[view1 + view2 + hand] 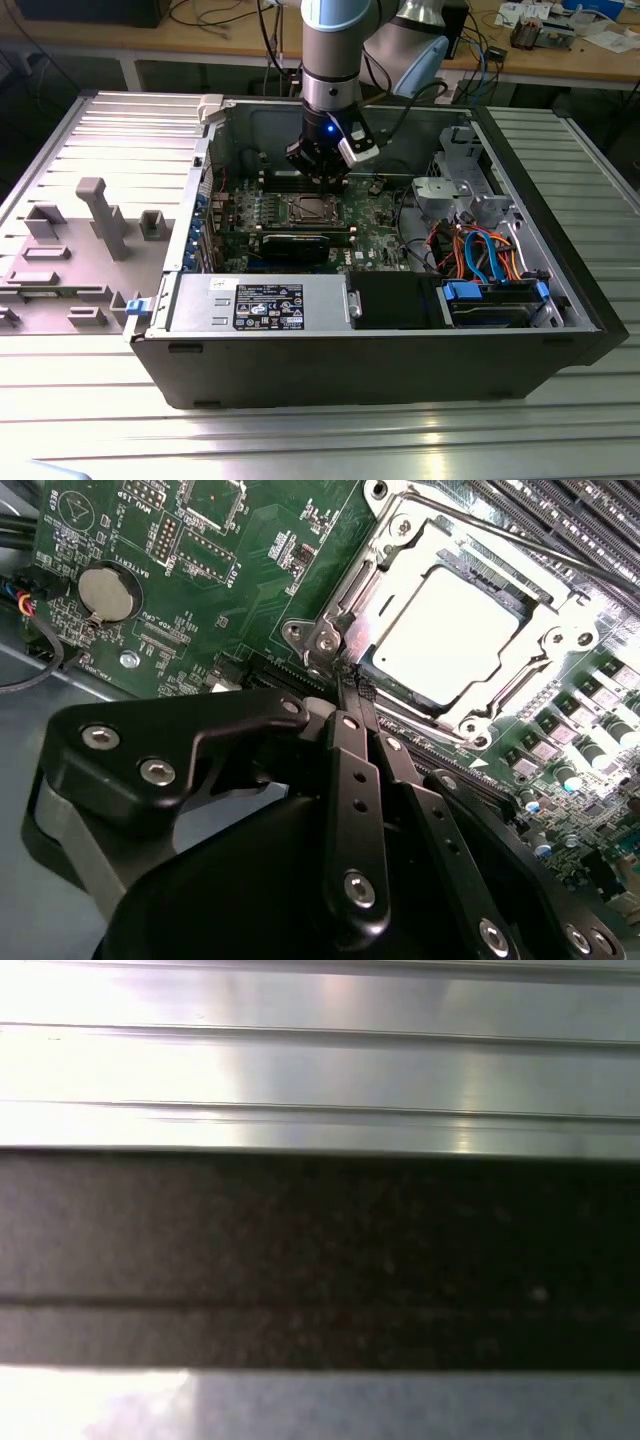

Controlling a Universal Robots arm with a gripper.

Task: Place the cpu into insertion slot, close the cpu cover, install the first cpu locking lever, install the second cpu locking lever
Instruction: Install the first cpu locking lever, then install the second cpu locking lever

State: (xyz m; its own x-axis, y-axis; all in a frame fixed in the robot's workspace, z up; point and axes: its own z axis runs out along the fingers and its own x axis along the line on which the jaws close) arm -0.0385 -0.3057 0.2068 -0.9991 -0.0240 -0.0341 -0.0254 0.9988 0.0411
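The cpu (452, 630) sits in the insertion slot (365, 645), its bright metal top showing through the window of the cpu cover (545, 645), which lies flat over it; so seating and closing look done to me, and I judge the locking-lever step to be in hand. My hand (352, 683) has its fingers (345, 742) pinched together on nothing, tips right at the socket's corner by the lever hardware; whether they touch a lever I cannot tell. In the exterior view my hand (322, 180) hangs just above the slot (311, 209) on the green motherboard (230, 570) inside the open computer case (420, 345), which rests on the ribbed metal surface (560, 430). The next move calls for a firm, steady press on the thin lever, guiding it under its hook without slipping onto the board.
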